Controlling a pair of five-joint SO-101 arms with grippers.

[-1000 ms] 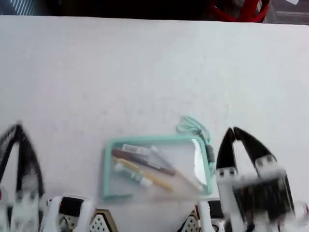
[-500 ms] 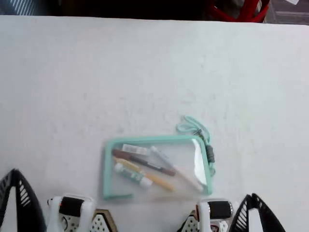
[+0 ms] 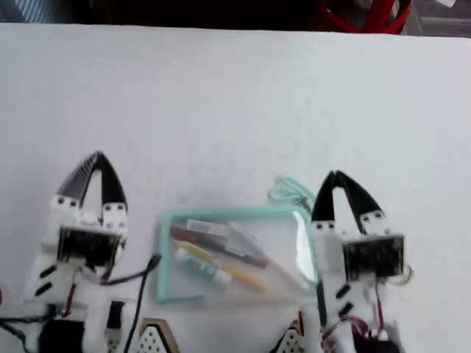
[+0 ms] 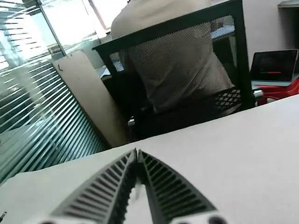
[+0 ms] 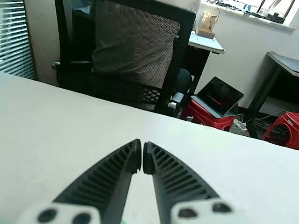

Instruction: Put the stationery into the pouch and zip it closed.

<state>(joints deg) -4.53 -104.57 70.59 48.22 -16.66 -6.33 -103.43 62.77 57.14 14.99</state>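
Note:
A clear pouch (image 3: 235,254) with a mint-green edge lies flat near the table's front, its green cord (image 3: 294,193) trailing off its far right corner. Inside it lie pens and a marker (image 3: 221,257). My left gripper (image 3: 98,156) hovers to the pouch's left, shut and holding nothing; its tips (image 4: 136,152) meet in the left wrist view. At the pouch's right end my right gripper (image 3: 335,175) is shut and holds nothing, tips beside the cord, with its tips (image 5: 141,149) nearly touching in the right wrist view.
The white table (image 3: 235,103) stretches wide and bare beyond the pouch. Arm bases (image 3: 154,337) sit at the front edge. A black mesh chair (image 5: 135,56) and red stools (image 5: 280,128) stand past the far edge.
Both arms dropped back toward the front edge half a second ago, then swung out again; they now flank the pouch, the left one farther forward than a second ago.

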